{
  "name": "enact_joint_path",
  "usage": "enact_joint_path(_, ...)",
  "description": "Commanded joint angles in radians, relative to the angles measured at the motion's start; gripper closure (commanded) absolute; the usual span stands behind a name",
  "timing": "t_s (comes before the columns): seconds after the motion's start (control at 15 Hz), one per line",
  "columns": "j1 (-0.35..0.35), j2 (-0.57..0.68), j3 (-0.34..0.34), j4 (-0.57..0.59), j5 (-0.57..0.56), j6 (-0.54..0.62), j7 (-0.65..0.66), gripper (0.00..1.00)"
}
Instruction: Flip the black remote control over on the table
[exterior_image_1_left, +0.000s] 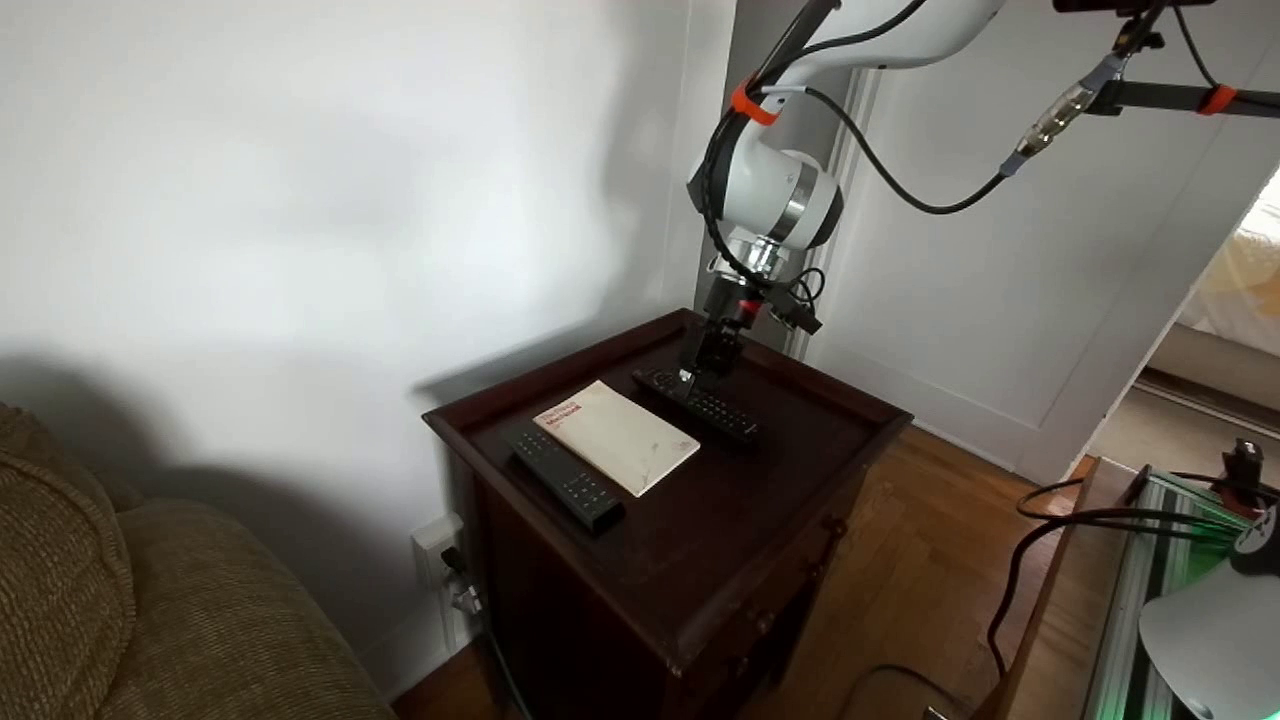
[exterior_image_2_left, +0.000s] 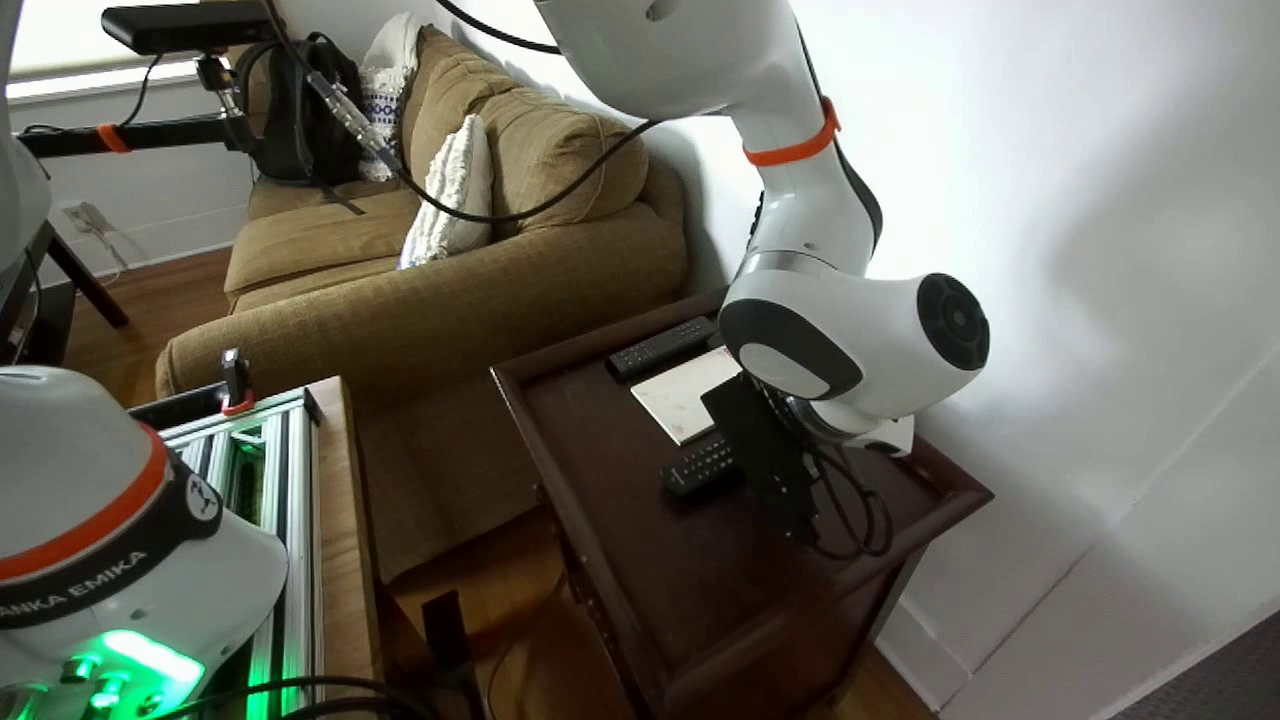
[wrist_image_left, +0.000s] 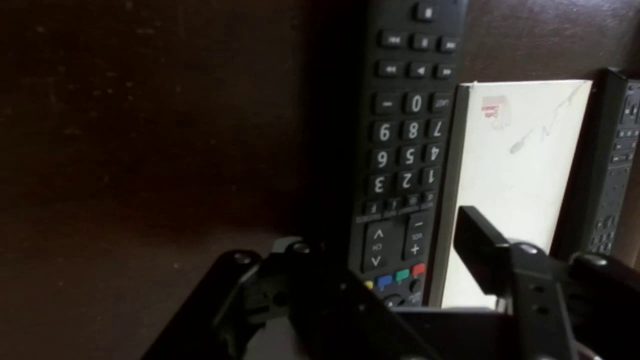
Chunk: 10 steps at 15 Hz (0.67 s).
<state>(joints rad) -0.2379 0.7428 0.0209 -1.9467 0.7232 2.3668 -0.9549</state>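
In an exterior view, one table (exterior_image_1_left: 690, 530) bears three items: one cream booklet (exterior_image_1_left: 617, 440), one black remote control (exterior_image_1_left: 712, 406) at the booklet's two o'clock, and one second remote (exterior_image_1_left: 566, 482) at its eight o'clock. Both lie buttons up. The one gripper (exterior_image_1_left: 704, 368) is at the black remote control's ten o'clock half; in the wrist view its two fingers (wrist_image_left: 480, 250) stand parted, one either side of it.

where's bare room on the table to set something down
Two patches: on the table between booklet and drawer edge; and, in the wrist view, left of the remote under the tool. Crowded: right of that remote, the booklet and other remote lie close alongside.
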Motion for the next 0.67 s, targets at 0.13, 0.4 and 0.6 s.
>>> enact_joint_path(0.13,-0.035,0.042,0.028,0.046,-0.030,-0.036,0.028,0.79)
enact_joint_path(0.4,-0.039,0.034,0.027,0.046,-0.030,-0.055,0.028,0.90)
enact_joint_path(0.6,-0.015,-0.020,0.006,0.007,-0.060,-0.037,0.065,0.91)
